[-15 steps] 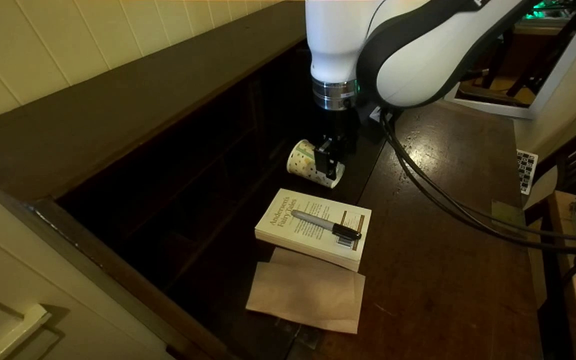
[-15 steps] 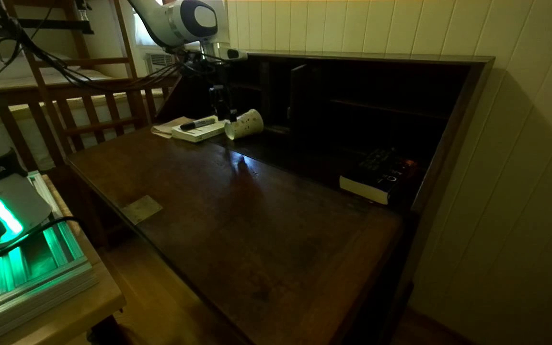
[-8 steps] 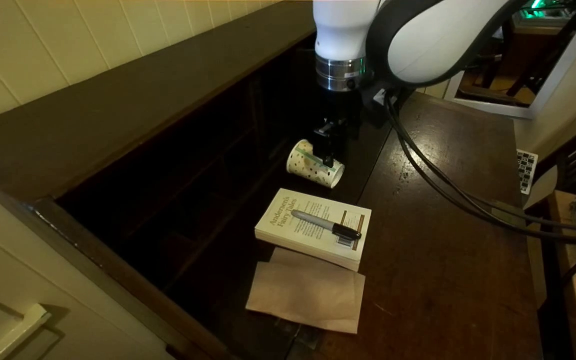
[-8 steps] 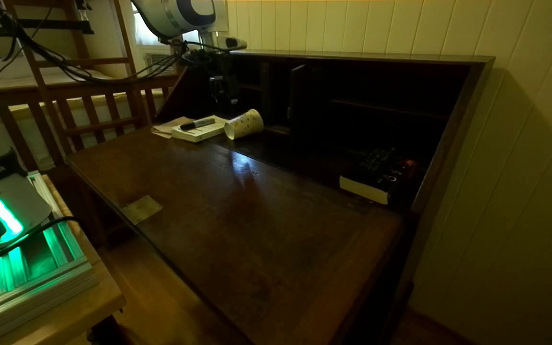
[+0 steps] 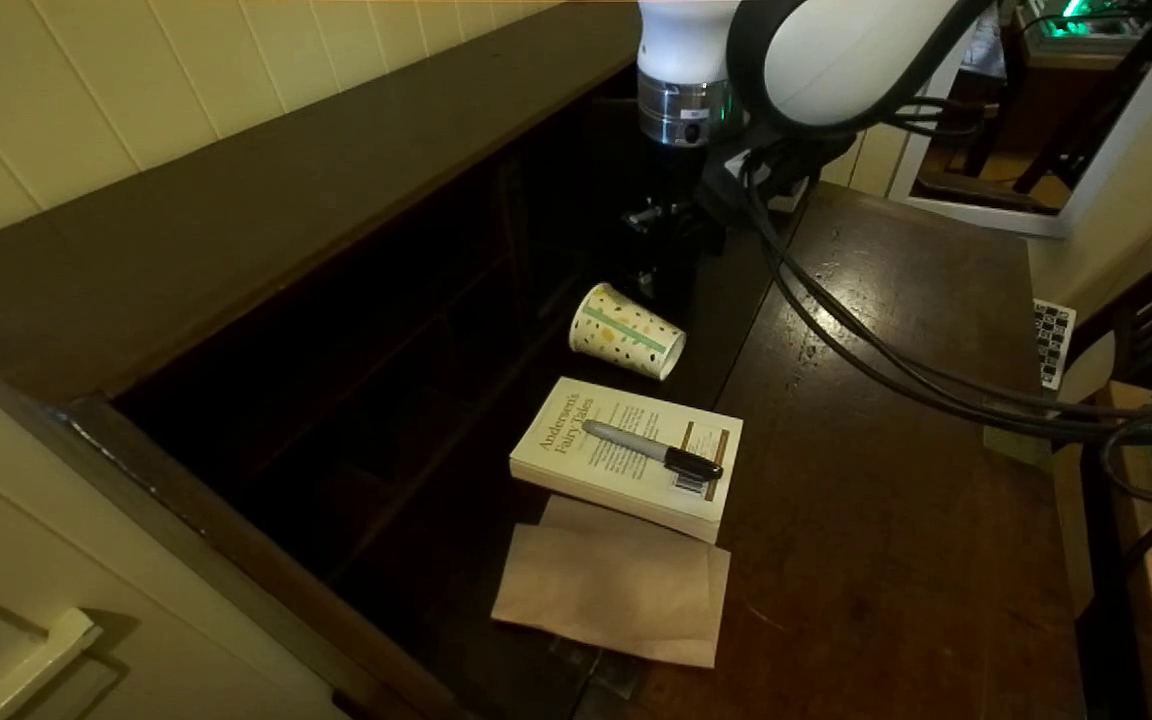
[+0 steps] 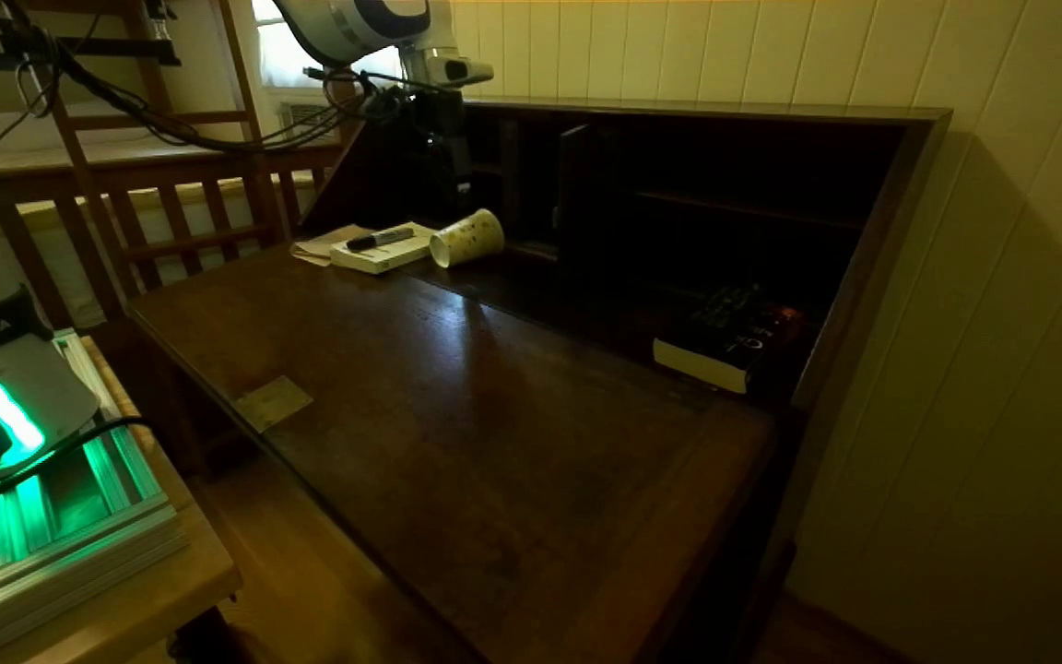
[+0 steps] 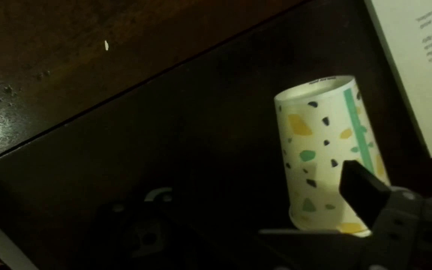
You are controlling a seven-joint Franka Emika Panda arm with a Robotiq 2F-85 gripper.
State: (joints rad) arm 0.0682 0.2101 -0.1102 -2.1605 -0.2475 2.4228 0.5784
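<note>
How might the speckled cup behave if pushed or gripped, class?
Lying on its side, the cup would probably roll when pushed, perhaps curving because it tapers. It looks thin-edged and paper-like, so likely light and easily dented by firm gripping.

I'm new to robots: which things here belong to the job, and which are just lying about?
Likely in the job:
patterned cup, nearest the open hand

Just lying about:
fairy-tales book
marker
brown paper
dark book
</note>
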